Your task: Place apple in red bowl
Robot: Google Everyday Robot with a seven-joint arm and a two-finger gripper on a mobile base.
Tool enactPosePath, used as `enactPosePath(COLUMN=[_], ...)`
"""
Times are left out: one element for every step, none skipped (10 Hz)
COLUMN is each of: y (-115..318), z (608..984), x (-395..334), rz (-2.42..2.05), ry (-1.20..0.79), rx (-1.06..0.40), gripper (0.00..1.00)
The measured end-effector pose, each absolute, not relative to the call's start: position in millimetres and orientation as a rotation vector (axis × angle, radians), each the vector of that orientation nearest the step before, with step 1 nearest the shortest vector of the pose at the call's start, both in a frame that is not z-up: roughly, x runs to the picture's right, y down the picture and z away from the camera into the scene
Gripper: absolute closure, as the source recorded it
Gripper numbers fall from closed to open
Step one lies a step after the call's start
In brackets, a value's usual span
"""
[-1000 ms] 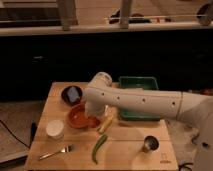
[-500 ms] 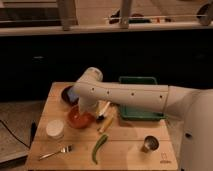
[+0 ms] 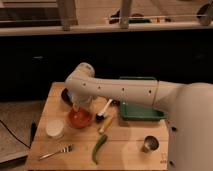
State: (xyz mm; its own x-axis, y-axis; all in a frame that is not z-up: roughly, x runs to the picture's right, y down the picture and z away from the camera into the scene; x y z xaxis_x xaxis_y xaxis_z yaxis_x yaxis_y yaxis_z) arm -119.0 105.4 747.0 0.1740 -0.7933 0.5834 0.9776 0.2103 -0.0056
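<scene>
Arm swung left since 1 s ago; gripper (image 3: pixel 79 106) now hangs over red bowl (image 3: pixel 80 118). Finger state: can't tell. Apple hidden, so drop probably imminent.

A light wooden bench (image 3: pixel 135 152) stands on pale floor (image 3: pixel 15 117) before a dark cabinet front (image 3: pixel 115 55) under a pale counter edge (image 3: pixel 100 27); the claw is hidden

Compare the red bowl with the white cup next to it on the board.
The red bowl is orange-red, wide and shallow; the white cup is white, narrower and taller-sided. The bowl sits directly under the gripper at the arm's end, partly covered by it; the cup stands free, nearer the board's left edge. Both are round, upright, open-topped and rest on the wooden board.
</scene>
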Motion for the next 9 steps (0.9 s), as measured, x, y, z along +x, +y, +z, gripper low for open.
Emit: enactPosePath(y=[100.6,97.2,93.0,90.5,87.0,85.2,82.9,79.9,77.6], z=[747.9,748.9,750.6,751.8,753.5,754.5,755.9,758.0,759.3], x=[-125.6,-130.9,-132.9,-133.0,-136.3,-139.2,-142.1,-143.0,-142.9], rz=[-1.321,-1.331,-1.337,-1.340,-1.342,-1.344,-1.348,-1.349,-1.349], ry=[-0.521,-0.521,-0.519,-0.518,-0.519,-0.520,-0.520,-0.519,-0.518], rx=[-0.425,-0.421,-0.420,-0.423,-0.420,-0.418,-0.416,-0.417,-0.419], gripper=[0.96,0.96,0.96,0.96,0.93,0.87,0.77,0.65,0.55])
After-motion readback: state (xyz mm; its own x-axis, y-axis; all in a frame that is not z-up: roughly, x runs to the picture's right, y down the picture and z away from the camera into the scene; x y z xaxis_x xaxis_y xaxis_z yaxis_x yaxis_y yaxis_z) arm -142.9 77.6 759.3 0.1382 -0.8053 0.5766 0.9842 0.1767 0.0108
